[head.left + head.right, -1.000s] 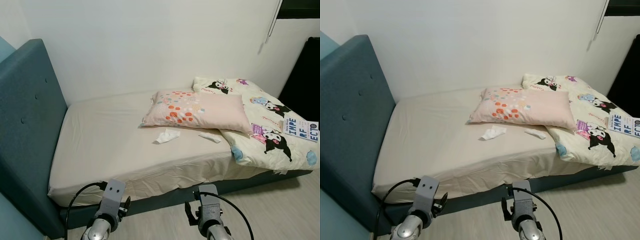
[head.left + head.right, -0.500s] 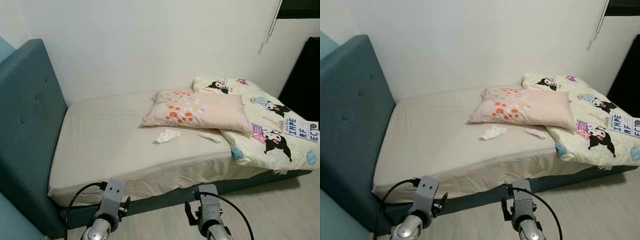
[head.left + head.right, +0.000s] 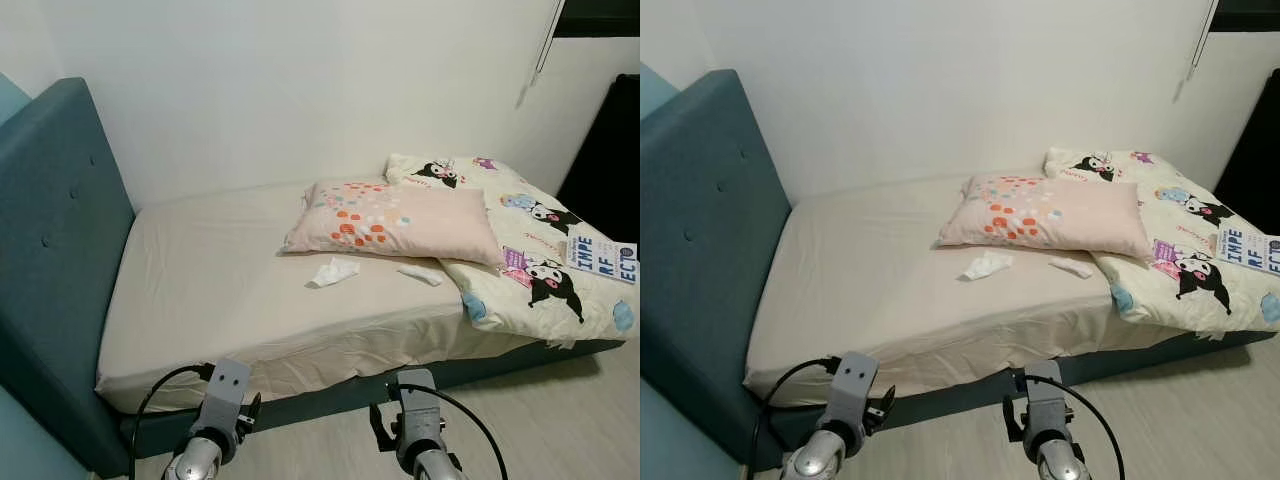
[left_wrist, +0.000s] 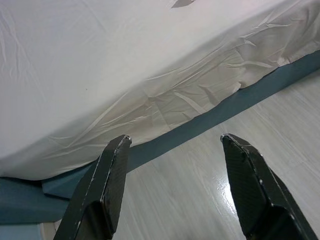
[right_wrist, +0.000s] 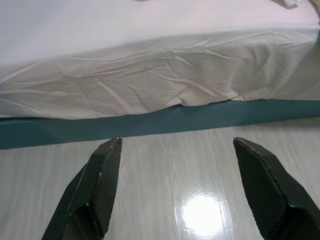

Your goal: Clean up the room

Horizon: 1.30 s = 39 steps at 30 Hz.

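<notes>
A bed (image 3: 220,290) with a cream sheet stands before me. On it lie a pink dotted pillow (image 3: 395,220), a crumpled white tissue (image 3: 333,271) and a smaller white scrap (image 3: 419,274) in front of the pillow. A cartoon-print blanket (image 3: 530,255) covers the right end, with a white book (image 3: 601,257) on top. My left gripper (image 4: 172,145) and right gripper (image 5: 177,145) hang low over the floor by the bed's near edge, both open and holding nothing.
A teal padded headboard (image 3: 50,250) rises at the left. The bed's teal base (image 5: 150,127) runs along pale wood flooring (image 5: 165,195). White walls stand behind the bed, and a dark doorway or cabinet (image 3: 610,150) is at the far right.
</notes>
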Motion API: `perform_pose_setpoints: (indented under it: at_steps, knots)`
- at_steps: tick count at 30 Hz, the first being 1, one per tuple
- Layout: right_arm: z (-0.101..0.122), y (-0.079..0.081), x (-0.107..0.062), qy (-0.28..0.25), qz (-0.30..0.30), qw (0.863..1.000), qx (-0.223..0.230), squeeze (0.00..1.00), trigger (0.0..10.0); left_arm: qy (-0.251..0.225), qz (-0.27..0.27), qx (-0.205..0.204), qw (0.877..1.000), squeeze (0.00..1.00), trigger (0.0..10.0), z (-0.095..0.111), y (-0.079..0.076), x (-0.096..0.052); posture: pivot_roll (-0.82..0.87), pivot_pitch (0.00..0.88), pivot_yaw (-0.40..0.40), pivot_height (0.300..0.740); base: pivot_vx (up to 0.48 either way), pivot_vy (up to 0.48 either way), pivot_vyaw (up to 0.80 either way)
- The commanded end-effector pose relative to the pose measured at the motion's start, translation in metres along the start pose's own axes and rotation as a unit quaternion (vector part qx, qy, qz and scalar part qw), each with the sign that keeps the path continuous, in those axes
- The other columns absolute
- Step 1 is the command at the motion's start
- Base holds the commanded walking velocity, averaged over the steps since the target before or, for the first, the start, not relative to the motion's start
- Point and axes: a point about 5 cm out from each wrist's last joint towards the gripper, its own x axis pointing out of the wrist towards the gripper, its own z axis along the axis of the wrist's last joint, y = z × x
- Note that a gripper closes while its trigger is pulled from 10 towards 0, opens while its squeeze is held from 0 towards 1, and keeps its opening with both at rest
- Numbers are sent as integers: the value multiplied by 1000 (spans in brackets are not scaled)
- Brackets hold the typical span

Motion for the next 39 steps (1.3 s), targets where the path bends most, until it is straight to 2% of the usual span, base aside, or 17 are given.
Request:
perform_pose_setpoints:
  at_steps: [1, 12, 39]
  knots:
    - [-4, 2, -1, 13, 7, 1000, -3, 0, 10000, 9, 8, -4, 1000, 0, 10000, -3, 2, -1, -33, 27, -10, 740, 0, 0, 0]
    - [-5, 1, 0, 18, -8, 1000, -15, 0, 10000, 14, 14, 3, 1000, 0, 10000, -4, 4, 0, -28, 25, -10, 740, 0, 0, 0]
    - [-4, 2, -1, 12, 0, 1000, -22, 0, 10000, 5, 5, 6, 1000, 0, 10000, 0, 3, 1, -36, 9, -4, 740, 0, 0, 0]
